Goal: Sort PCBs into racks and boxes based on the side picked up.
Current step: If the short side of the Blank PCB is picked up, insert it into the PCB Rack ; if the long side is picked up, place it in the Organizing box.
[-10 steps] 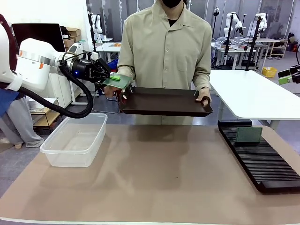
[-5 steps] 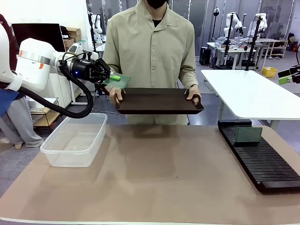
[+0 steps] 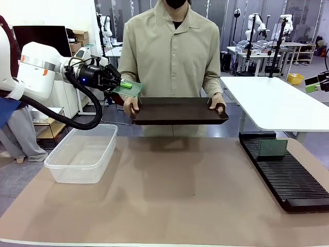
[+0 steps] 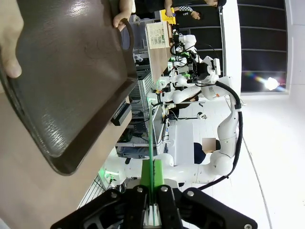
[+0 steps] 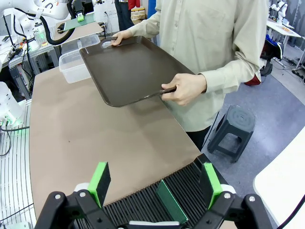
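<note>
Green, thin and flat: PCB (image 3: 129,88) upper left of the front frame, clamped by one short edge in the closed left pincer (image 3: 121,84), lying roughly level, long axis pointing toward frame centre, just beside the dark brown tray (image 3: 180,110) in the person's hands (image 3: 130,105). Edge-on in the left wrist view, a bright green line (image 4: 151,157) rising between the fingers. Second PCB (image 3: 272,148) darker grey-green, upright on its long edge in the black rack (image 3: 288,172), right of frame. Clear tub (image 3: 82,153) on the tabletop (image 3: 175,195), lower left. Right pincer (image 5: 155,183) wide open above the rack, holding nothing. No legible print on either board.
</note>
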Controlling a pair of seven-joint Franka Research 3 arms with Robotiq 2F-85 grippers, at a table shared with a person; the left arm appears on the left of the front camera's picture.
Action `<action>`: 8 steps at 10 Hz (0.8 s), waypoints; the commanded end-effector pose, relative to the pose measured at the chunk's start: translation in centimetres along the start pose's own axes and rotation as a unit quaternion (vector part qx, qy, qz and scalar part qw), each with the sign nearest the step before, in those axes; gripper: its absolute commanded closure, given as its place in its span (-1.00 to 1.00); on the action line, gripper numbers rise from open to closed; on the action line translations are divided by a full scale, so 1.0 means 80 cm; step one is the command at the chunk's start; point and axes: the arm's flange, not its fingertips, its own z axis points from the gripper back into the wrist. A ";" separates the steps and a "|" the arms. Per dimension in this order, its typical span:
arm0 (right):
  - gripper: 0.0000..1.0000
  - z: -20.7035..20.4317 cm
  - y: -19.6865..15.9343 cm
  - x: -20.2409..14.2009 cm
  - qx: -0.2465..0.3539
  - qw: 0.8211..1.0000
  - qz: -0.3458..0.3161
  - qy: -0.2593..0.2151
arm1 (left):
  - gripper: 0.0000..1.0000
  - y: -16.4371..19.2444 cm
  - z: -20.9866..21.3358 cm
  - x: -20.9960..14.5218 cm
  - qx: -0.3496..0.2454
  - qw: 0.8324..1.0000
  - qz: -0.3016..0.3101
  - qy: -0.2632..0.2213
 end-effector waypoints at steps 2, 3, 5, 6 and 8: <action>-1.00 -0.001 0.000 0.000 -0.003 1.000 -0.001 0.001 | 1.00 0.000 -0.001 -0.001 0.000 1.000 -0.007 0.002; -1.00 -0.001 0.000 0.000 -0.003 1.000 -0.001 0.001 | 0.95 0.000 0.000 0.000 0.000 1.000 0.000 0.000; -1.00 -0.001 0.000 0.000 -0.003 1.000 -0.001 0.001 | 0.95 -0.003 0.003 -0.010 0.050 0.999 0.015 0.005; -1.00 -0.001 0.000 0.000 -0.003 1.000 -0.001 0.001 | 0.95 -0.004 0.011 -0.020 0.084 0.996 -0.009 0.003; -1.00 -0.001 0.000 0.000 -0.003 1.000 -0.001 0.001 | 0.95 -0.002 0.023 -0.041 0.172 0.984 0.007 -0.047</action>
